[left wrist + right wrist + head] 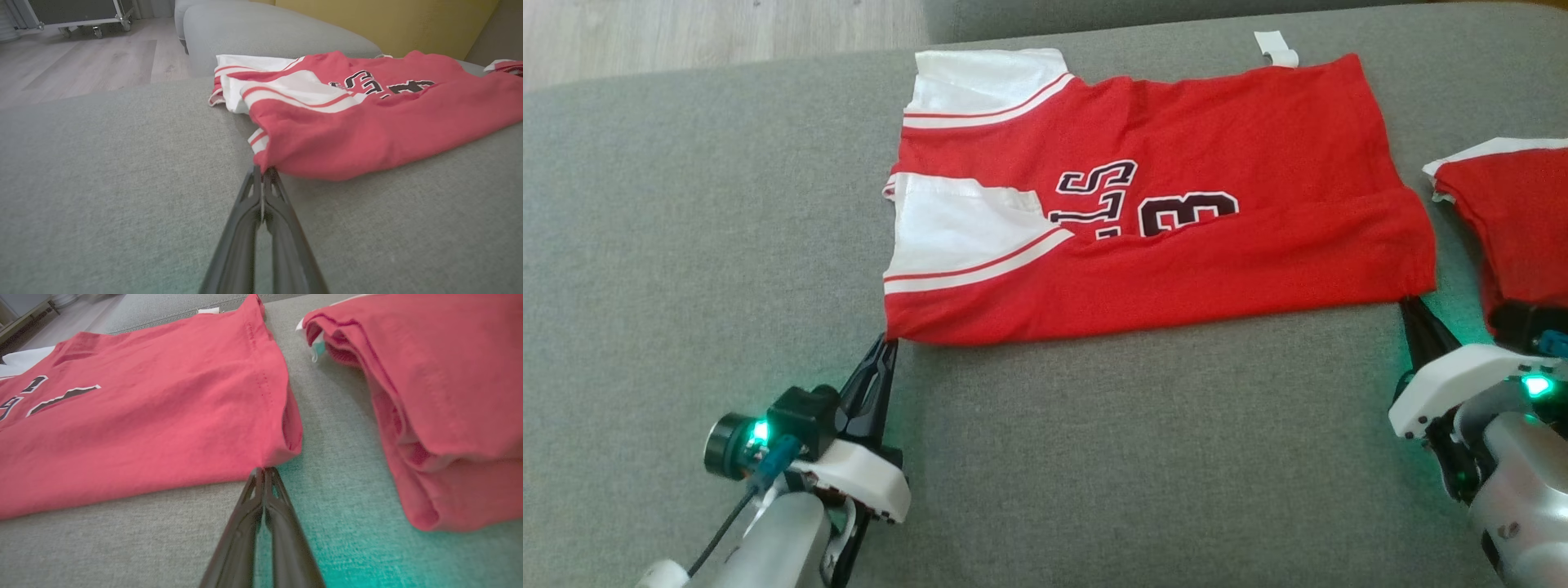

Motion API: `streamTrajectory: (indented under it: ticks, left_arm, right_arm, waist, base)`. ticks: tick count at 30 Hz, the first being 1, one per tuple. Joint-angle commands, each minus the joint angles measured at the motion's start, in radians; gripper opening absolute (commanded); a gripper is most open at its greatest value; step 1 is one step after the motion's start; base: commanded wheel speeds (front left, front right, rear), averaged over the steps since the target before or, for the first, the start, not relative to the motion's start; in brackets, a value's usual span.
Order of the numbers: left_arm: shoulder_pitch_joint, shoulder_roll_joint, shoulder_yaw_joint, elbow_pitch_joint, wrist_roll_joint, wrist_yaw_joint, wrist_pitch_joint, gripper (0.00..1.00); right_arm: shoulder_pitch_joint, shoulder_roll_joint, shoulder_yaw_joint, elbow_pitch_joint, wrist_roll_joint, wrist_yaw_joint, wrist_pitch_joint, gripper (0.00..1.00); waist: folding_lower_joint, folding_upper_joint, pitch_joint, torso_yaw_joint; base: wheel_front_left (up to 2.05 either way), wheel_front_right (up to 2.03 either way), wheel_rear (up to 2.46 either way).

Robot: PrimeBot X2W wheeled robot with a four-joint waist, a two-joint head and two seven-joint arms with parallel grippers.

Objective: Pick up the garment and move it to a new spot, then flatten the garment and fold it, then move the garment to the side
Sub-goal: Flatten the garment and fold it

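The garment (1176, 269) is a red jersey with white sleeves and dark lettering, lying folded lengthwise and flat on the grey cushion. My left gripper (888, 341) is shut on its near left corner, and in the left wrist view the fingertips (263, 171) pinch the red fabric (367, 130) just below a white striped edge. My right gripper (1407, 304) is shut on the near right corner, where the closed tips (264, 469) meet the hem of the garment (143, 428). Both arms lie low over the cushion.
A second red garment (1519, 220), folded into a thick stack (449, 396), lies close to the right of my right gripper. The grey sofa cushion (686, 245) stretches bare to the left and front. Wooden floor (686, 33) and a wheeled cart (73, 16) lie beyond.
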Motion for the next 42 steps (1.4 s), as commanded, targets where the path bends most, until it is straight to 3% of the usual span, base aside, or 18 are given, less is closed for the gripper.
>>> streamTrajectory:
  ticks: [1, 19, 32, 41, 42]
  left_arm:
    - [-0.01, 0.026, 0.038, -0.036, 0.01, 0.0, -0.005, 0.0]
    - [0.187, 0.086, 0.044, -0.153, 0.001, -0.001, -0.005, 0.0]
    - [0.451, 0.111, 0.022, -0.357, -0.027, 0.067, 0.042, 0.0]
    - [0.503, 0.117, 0.02, -0.415, -0.064, 0.075, 0.092, 0.0]
    - [0.493, 0.111, 0.017, -0.404, -0.074, 0.069, 0.106, 0.0]
  right_arm:
    - [-0.015, -0.026, 0.025, -0.012, 0.011, -0.001, -0.01, 0.0]
    - [0.126, -0.127, 0.13, -0.084, 0.026, -0.001, -0.056, 0.0]
    - [0.319, -0.167, 0.106, -0.171, 0.039, -0.001, -0.056, 0.0]
    - [0.368, -0.171, 0.058, -0.189, 0.02, -0.001, -0.032, 0.0]
    - [0.37, -0.165, 0.044, -0.189, 0.011, -0.001, -0.025, 0.18]
  waist:
    - [-0.0001, -0.0001, -0.005, -0.001]
    - [-0.0001, -0.0001, -0.142, -0.01]
    - [-0.0001, -0.0001, -0.212, -0.019]
    - [-0.0001, -0.0001, -0.212, -0.02]
    - [-0.0001, -0.0001, -0.211, -0.019]
  base:
    - [0.0, 0.0, 0.0]
    - [0.0, 0.0, 0.0]
    - [0.0, 0.0, 0.0]
    - [0.0, 0.0, 0.0]
    - [0.0, 0.0, 0.0]
